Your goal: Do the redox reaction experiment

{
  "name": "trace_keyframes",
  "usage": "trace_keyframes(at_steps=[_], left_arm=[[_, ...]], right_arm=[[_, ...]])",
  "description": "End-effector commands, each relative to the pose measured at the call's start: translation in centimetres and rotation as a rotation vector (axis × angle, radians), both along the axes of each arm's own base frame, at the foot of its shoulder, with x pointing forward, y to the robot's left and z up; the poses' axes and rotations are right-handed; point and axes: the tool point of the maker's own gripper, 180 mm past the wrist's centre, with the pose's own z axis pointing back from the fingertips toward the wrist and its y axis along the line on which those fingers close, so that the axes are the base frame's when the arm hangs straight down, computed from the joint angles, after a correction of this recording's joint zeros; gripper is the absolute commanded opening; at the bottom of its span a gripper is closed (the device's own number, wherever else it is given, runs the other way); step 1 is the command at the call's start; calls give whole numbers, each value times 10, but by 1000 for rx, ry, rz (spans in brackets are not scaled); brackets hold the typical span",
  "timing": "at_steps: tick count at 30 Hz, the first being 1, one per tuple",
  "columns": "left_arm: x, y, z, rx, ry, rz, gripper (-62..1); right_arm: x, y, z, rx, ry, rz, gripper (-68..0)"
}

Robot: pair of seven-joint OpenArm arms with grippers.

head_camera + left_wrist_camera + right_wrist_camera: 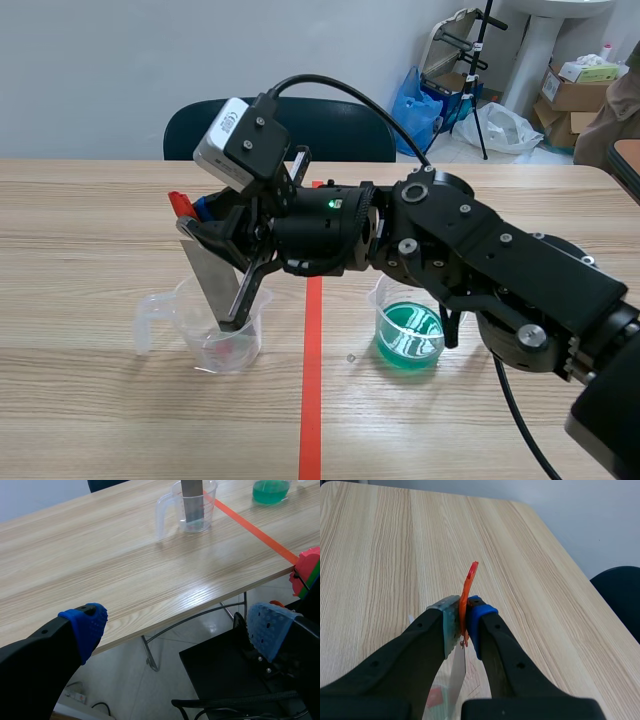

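Grey flat metal strip [212,280] clenched in the right gripper [200,218]. An orange-red part of the gripper's own finger covering pokes out past the pads. In the scene view the strip's long axis is tilted, top toward 11 o'clock and foot toward 5. The foot stands inside the clear plastic measuring jug [250,345], which sits just at 9 o'clock of the red tape line.

The clear beaker of green liquid [410,338] is at 3 o'clock of the jug, across the tape. My guess is the strip goes into the jug next, so open the right gripper over the jug.

Left gripper [177,625] hangs released off the table's near edge, well apart from both vessels. The right arm is far nearer.

I can't tell whether the jug holds liquid. The strip's foot is blurred behind the jug wall and a black finger link. I can't see the left arm in the scene view.
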Motion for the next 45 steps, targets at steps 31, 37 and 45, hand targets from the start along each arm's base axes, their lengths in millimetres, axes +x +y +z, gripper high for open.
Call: trace_keyframes(at_steps=[31,37,45], left_arm=[[0,1,11,-9,-45,1,-14],[0,1,11,-9,-45,1,-14],[0,1,11,-9,-45,1,-14]], right_arm=[[-6,5,7,-16,-59,60,-243],[-23,8,0,-45,-26,151,-42],[-23,8,-2,-55,-24,150,4]])
